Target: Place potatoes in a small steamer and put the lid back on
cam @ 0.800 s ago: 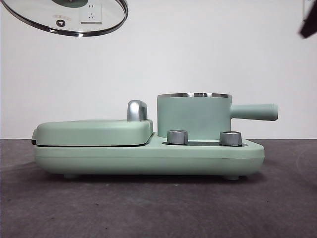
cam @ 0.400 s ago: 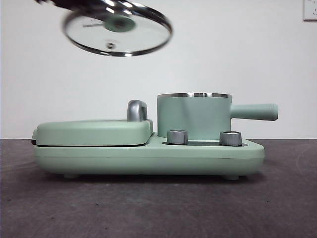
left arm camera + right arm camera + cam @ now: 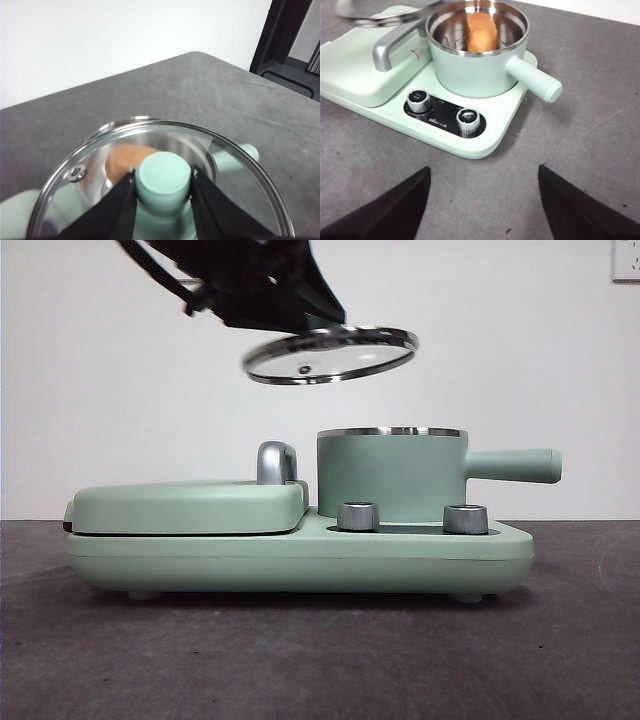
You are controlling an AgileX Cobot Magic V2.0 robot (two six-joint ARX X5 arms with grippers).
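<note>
Left hand [image 3: 163,197], clamped on the lid [image 3: 330,353] knob, has swung it from upper left to just above-left of the small steamer [image 3: 390,475] holding the potato [image 3: 481,31]; right hand [image 3: 484,200] waits open.

One potato [image 3: 481,31], one steamer [image 3: 476,70], one lid [image 3: 330,353], two knobs [image 3: 418,100] [image 3: 468,120].
</note>
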